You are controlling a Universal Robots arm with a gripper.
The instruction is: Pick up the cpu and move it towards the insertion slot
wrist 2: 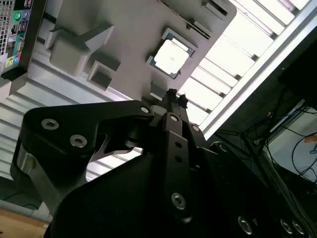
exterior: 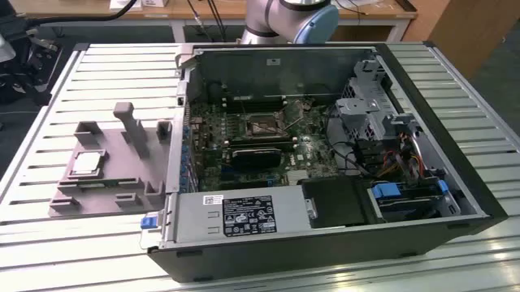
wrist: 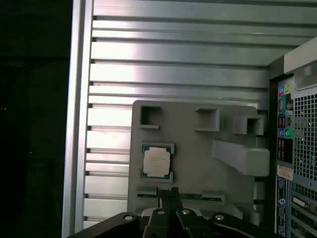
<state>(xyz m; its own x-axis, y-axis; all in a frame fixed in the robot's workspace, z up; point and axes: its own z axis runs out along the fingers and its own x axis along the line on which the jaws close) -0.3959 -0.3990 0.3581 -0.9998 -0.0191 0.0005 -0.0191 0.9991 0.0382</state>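
The cpu (exterior: 87, 163), a flat square chip with a silvery top, lies in a recess of the grey fixture (exterior: 97, 198) on the slatted table, at the exterior view's left. Both wrist views show the cpu (wrist: 156, 161) (wrist 2: 171, 55) well below my gripper (wrist: 167, 191) (wrist 2: 172, 95). The gripper hangs above the fixture's edge beside the chip, fingers shut together with nothing between them. The insertion slot (exterior: 262, 125), a square socket with a metal frame, sits on the motherboard inside the open computer case (exterior: 455, 182).
A green memory stick (wrist: 181, 196) lies in a fixture groove next to the cpu. A tall grey post (exterior: 130, 129) rises from the fixture. A black heatsink block (exterior: 253, 158) sits below the socket. The arm's base (exterior: 286, 18) stands behind the case.
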